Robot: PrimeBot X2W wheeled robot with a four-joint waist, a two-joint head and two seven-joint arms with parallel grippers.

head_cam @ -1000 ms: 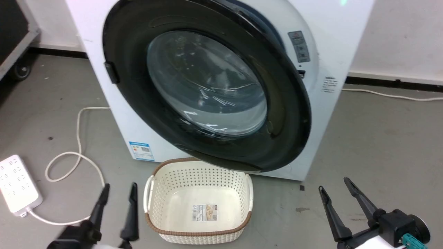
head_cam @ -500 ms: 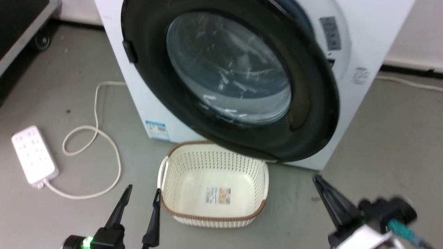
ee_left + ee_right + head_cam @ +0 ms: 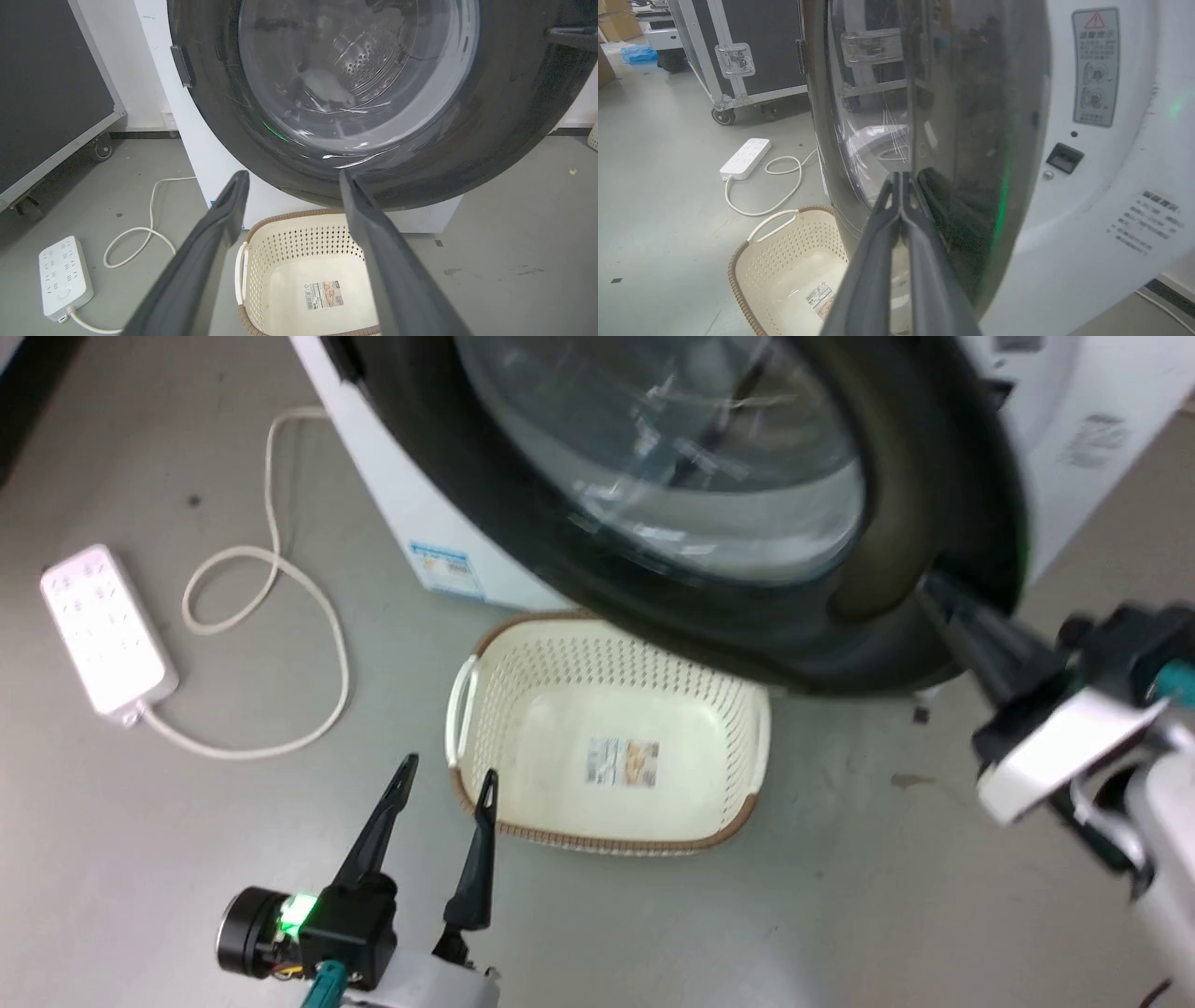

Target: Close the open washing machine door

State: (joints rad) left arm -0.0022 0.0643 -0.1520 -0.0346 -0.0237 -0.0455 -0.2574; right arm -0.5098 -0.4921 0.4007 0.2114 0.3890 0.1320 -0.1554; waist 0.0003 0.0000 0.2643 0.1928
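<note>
The washing machine door (image 3: 691, 476) takes the upper centre and upper right of the head view. It is open and swung away from the white machine body (image 3: 401, 495), a black rim w/ bulging glass. In the right wrist view the door (image 3: 924, 116) stands edge-on at centre, and the latch hole (image 3: 1064, 158) in the body is uncovered at centre right. At the right of the head view the right gripper (image 3: 931, 588) has both fingers pressed together w/ nothing between them. Its tips are at the rim's lower right part and seem to touch it. At lower left the left gripper (image 3: 448, 768) is spread apart, empty and away from the door. Below the door a white basket (image 3: 467, 700) sits on the grey floor (image 3: 140, 849). A power strip (image 3: 107, 630) w/ cable (image 3: 331, 644) lies at left.
</note>
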